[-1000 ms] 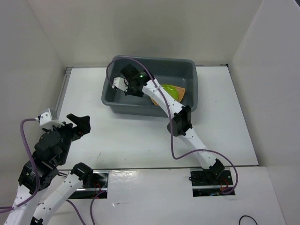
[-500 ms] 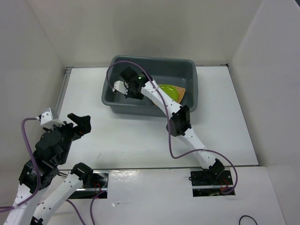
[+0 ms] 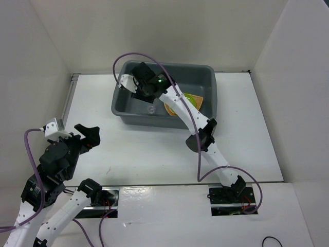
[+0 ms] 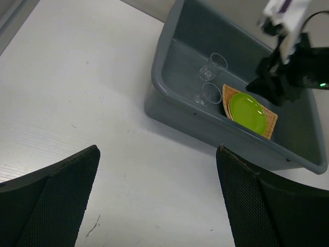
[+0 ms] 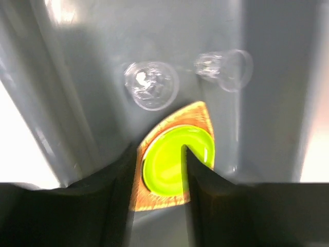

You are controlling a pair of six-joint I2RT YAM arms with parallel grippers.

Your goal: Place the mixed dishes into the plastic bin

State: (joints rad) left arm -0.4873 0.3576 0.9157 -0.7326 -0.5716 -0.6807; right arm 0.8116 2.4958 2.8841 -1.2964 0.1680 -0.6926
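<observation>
The dark grey plastic bin (image 3: 205, 70) stands at the back of the table. Inside it the lime-green plate (image 5: 169, 164) lies on the orange woven plate (image 5: 194, 116); both also show in the left wrist view (image 4: 248, 111). A clear cup (image 5: 151, 85) stands upright beside them and a second clear cup (image 5: 226, 68) stands upright too. My right gripper (image 5: 159, 152) hangs open and empty above the bin's inside, near its far left corner (image 3: 132, 82). My left gripper (image 4: 158, 149) is open and empty over the table, near left (image 3: 87, 135). The cream saucer is out of view.
White walls close in the table on the left, back and right. The right arm (image 3: 198, 128) reaches over the bin's front rim. A purple cable (image 3: 119, 69) loops above the bin's left end. The bin's wall (image 4: 169, 103) faces the left gripper.
My right gripper has risen and moved toward the bin's far left corner. A clear cup now shows on the bin floor where the gripper was. The left arm has not moved.
</observation>
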